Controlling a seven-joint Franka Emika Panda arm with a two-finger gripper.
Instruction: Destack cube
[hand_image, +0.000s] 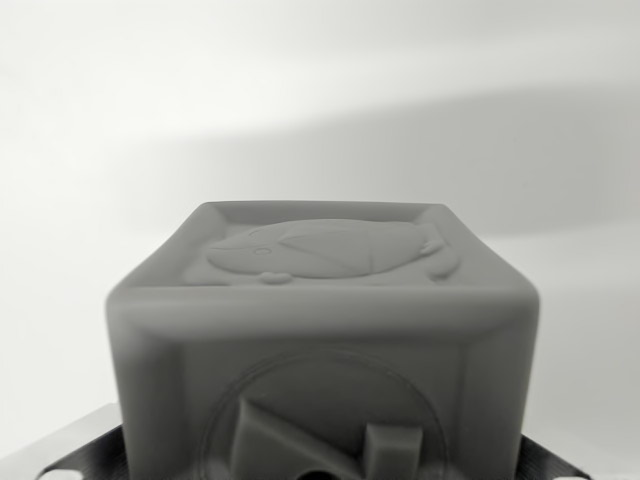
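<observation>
Item: cube (322, 330), grey, soft-looking with rounded edges and corners.
Position: fills the lower middle of the wrist view, very close to the lens; its bottom runs out of frame, so what it rests on cannot be told.
Top face: framed by a raised rim, bearing a relief figure (330, 250) of rounded animal-like form; the exact subject is unclear.
Near face: carries a raised ring enclosing blocky relief shapes (320, 440), cut off by the lower edge of the picture.
Stacking: only one cube shows; whether another lies beneath it cannot be told.
Flanking parts: dark metallic pieces with round holes at the lower left corner (75, 462) and lower right corner (550, 465), partly hidden behind the cube; they are the gripper fingers.
Gripper: the fingers are on either side of the cube, spread to about its width; whether they hold the cube cannot be told.
Background: plain pale surface (320, 90) with a soft grey shadow band crossing behind the cube.
</observation>
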